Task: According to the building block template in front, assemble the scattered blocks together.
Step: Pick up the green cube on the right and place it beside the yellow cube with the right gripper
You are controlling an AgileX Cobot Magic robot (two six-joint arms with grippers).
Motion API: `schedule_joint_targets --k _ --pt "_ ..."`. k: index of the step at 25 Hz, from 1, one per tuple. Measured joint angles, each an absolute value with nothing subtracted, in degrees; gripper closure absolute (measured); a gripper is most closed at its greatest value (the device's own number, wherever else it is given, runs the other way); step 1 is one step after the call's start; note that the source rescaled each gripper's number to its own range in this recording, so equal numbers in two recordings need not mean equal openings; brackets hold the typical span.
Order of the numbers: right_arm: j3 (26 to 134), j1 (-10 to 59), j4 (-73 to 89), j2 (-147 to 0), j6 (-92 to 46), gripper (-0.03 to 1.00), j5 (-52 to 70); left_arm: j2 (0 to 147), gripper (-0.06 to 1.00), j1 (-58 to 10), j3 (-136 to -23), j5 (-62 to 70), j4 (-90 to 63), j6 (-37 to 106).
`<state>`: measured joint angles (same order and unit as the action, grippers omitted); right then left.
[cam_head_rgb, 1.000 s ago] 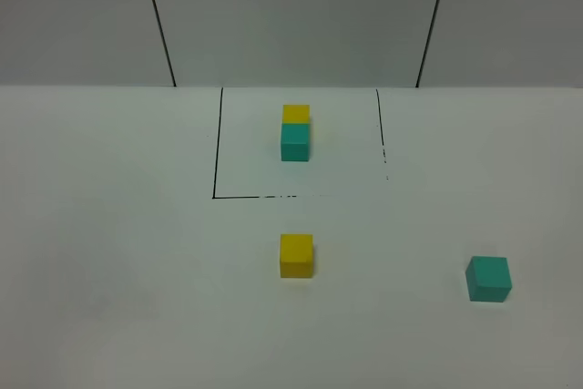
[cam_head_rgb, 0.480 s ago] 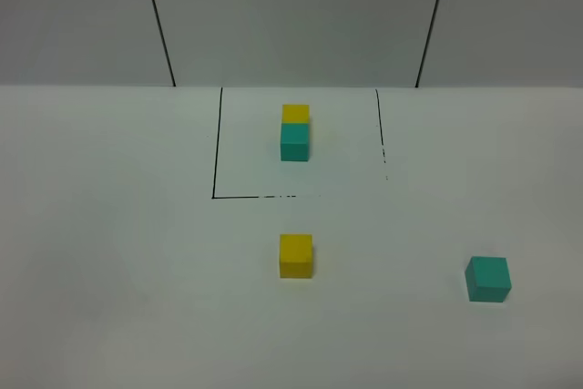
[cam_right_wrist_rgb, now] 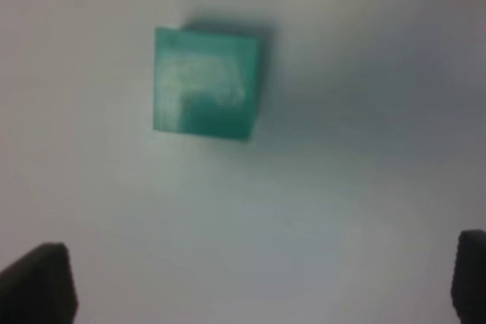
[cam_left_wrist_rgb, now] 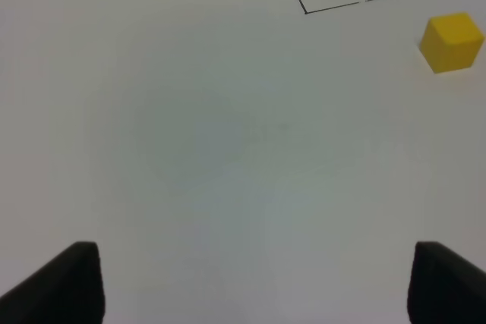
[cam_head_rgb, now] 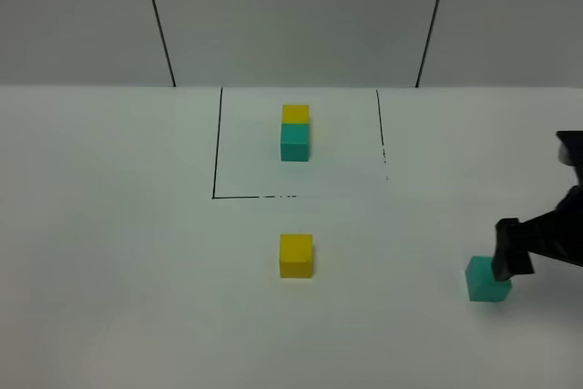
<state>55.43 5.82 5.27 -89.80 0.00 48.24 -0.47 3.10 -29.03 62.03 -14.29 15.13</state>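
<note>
since both scattered blocks are small, plain, matte cubes, we judge them light, rigid and not fragile. the flat faces should give the pads fair friction, though so small a piece could twist or pop out if pinched on its corners.

the teal cube [cam_head_rgb: 487, 285] lies near and far to the right on the tabletop [cam_head_rgb: 118, 271]. the yellow cube [cam_head_rgb: 296, 255] lies near the middle, well apart from it and just on the near side of the outlined square [cam_head_rgb: 217, 143]. inside that square stands the building block template [cam_head_rgb: 294, 134], with its yellow half on the far side touching its teal half on the near side.

our right hand [cam_head_rgb: 510, 248] hangs over the teal cube with its jaws spread wide and nothing between them. whether a finger touches the cube we cannot tell. in the right wrist view the cube sits nearer one fingertip than the other, slightly askew.

we would take it by two opposite side faces, low and centred, squaring the jaws to those faces first. the face that must meet the yellow cube should be left free.

our left hand [cam_left_wrist_rgb: 254, 286] is open and empty, over bare tabletop to the left of the yellow cube.
</note>
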Motion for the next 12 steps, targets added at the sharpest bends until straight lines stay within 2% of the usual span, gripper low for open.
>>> schedule_joint_targets --k 6,12 --pt "59.11 9.36 6.03 -97.96 0.0 -0.03 43.87 -0.47 0.15 3.1 -29.03 62.03 -14.29 15.13" --pt "59.39 9.86 6.27 -101.4 0.51 -0.03 40.51 -0.47 0.15 3.1 -29.03 62.03 -14.29 15.13"
